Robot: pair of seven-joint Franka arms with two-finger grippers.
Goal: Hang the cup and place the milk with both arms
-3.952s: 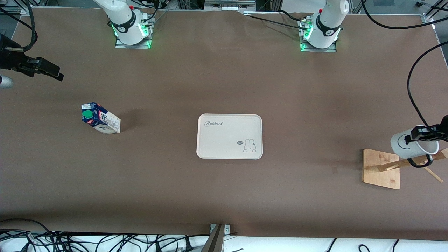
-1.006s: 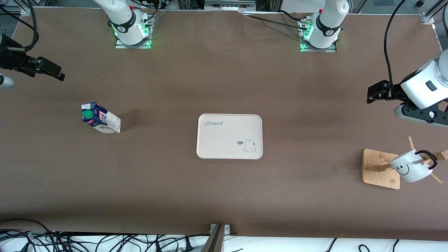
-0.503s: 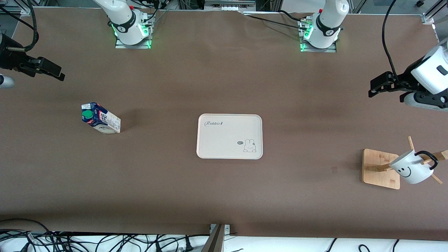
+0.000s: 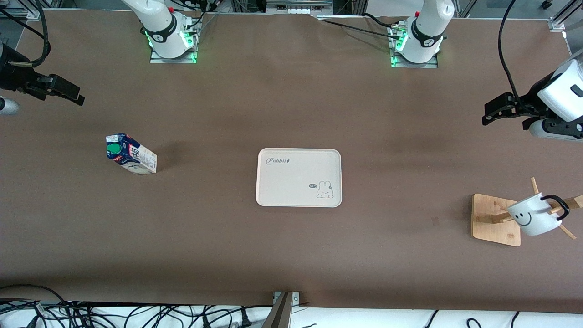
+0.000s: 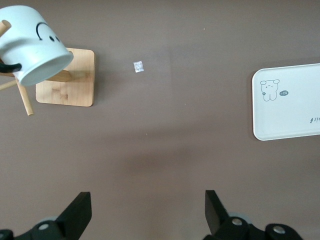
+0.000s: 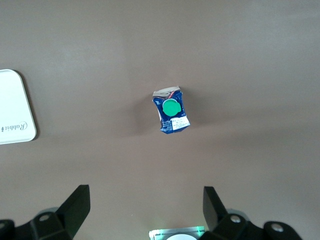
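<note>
Near table's edge, cup on rack

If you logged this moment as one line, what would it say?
cup: hung on rack | milk: on table | left gripper: open | right gripper: open

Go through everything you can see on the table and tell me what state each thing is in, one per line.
cup: hanging tilted by its handle on a peg of the wooden rack, released.
milk: standing on the table toward the right arm's end, cap on, untouched.
tray: empty, mid-table.
left gripper: open, empty, above the table.
right gripper: open, empty, above the table.
</note>
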